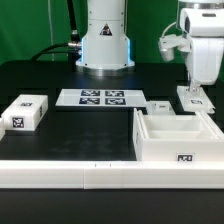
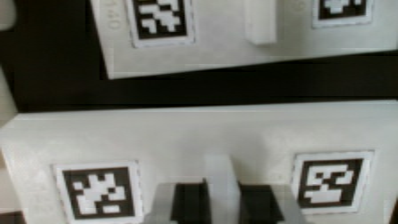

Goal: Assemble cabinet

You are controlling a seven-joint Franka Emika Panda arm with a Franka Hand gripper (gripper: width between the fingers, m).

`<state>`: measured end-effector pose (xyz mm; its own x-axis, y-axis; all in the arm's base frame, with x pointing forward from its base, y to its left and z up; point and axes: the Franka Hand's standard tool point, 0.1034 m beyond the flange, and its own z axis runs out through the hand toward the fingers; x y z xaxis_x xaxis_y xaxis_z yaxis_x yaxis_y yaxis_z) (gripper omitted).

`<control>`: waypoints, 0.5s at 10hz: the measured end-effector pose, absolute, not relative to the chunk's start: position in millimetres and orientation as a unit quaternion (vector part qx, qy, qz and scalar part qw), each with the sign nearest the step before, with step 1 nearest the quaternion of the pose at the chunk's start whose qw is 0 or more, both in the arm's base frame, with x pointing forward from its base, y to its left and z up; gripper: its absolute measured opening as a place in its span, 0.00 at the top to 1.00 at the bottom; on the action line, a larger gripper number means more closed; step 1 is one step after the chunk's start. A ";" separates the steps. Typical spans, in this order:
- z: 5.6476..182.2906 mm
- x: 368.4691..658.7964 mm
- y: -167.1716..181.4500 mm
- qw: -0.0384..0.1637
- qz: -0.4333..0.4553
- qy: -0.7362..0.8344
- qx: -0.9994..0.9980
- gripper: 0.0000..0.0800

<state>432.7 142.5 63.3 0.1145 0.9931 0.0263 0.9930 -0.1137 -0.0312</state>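
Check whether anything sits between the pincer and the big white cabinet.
Nothing visible does. The pincer hangs low, gripping a small white panel just beyond the far wall of the cabinet, with only a strip of bare black table between them.

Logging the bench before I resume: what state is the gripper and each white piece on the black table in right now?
Gripper: lowered at the small white tagged panel; nearly shut on it.
That panel: held in the gripper, tilted, off the table.
Large white plastic cabinet box: upright, open top, apart from the gripper.
Small white block with tags: lying loose, tags up, untouched.
Marker board: flat, tags up.
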 end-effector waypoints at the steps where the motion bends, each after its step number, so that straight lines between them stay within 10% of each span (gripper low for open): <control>1: 64.2 434.9 133.2 0.020 0.000 -0.664 -0.747 0.91; 5: 62.4 435.7 126.7 0.021 0.001 -0.657 -0.753 0.91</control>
